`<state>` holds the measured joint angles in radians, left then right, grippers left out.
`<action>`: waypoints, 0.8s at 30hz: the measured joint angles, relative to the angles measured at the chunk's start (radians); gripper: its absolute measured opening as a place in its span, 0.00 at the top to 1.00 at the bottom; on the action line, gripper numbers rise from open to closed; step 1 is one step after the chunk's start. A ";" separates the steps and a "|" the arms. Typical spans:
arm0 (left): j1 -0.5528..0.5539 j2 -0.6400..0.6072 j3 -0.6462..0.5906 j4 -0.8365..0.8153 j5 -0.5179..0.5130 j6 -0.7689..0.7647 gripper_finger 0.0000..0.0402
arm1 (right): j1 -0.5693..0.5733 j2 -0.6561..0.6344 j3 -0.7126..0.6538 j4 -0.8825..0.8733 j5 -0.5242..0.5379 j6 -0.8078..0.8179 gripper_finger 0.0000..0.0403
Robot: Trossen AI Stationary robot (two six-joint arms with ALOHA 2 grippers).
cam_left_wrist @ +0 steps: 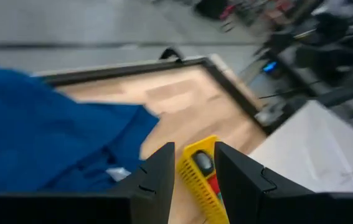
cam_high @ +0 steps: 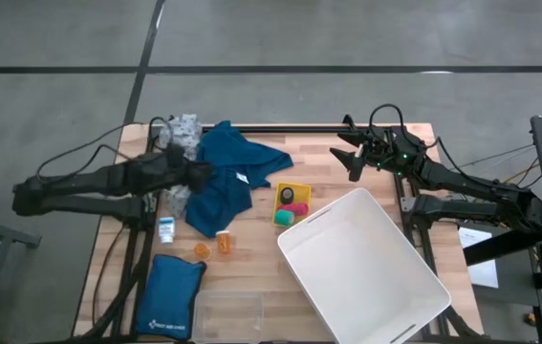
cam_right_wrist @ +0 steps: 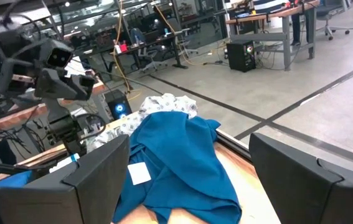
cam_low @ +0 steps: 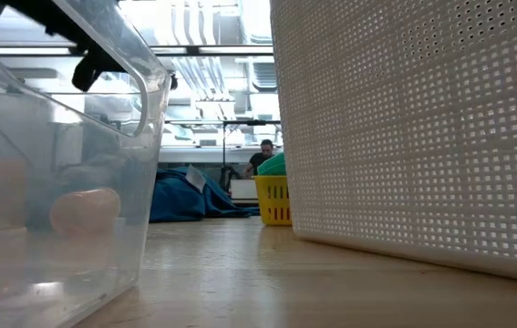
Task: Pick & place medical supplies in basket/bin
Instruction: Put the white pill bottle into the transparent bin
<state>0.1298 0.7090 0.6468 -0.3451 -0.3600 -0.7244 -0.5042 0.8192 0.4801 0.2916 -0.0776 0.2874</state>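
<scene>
Clear plastic container point(cam_low: 57, 182) fills the low view's foreground, close against the lens; beside it the white perforated wall of the bin point(cam_low: 404, 128). Landmark for everything else: the small yellow basket point(cam_high: 292, 204).

- White bin point(cam_high: 366, 263): just beside the yellow basket, toward the table's front-right. Nothing seen inside it.
- Yellow basket holds small bandage rolls – pink, teal, one dark.
- Blue cloth garment point(cam_high: 229, 177): spread on the wood just left of the basket, white tag showing; no text legible on it.
- Grey dotted cloth point(cam_high: 183, 134): farther left and back, at the garment's far corner.
- White bottle point(cam_high: 166, 229): left of the basket, blue label, writing too small to read.
- Two orange pill bottles point(cam_high: 215, 247): lying front-left of the basket.
- Blue padded pouch point(cam_high: 169, 296): front-left, white print unreadable.

Left gripper point(cam_left_wrist: 193, 163): over the garment, left of the basket, fingers slightly apart, nothing between them.
Right gripper point(cam_high: 355, 159): behind and right of the basket, fingers spread wide, empty.
</scene>
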 joint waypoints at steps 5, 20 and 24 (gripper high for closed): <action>-0.012 0.119 0.173 -0.317 -0.008 -0.213 0.71 | 0.000 0.000 0.000 0.000 0.000 0.000 0.19; -0.630 0.284 0.370 -0.908 -0.224 -1.145 0.67 | 0.000 0.000 0.000 0.000 0.000 0.000 0.19; -0.851 0.349 0.425 -1.044 -0.224 -1.449 0.66 | 0.000 0.000 0.000 0.000 0.000 0.000 0.19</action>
<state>-0.7216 1.0579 1.0717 -1.3894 -0.5842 -2.1733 -0.5042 0.8192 0.4801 0.2915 -0.0776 0.2874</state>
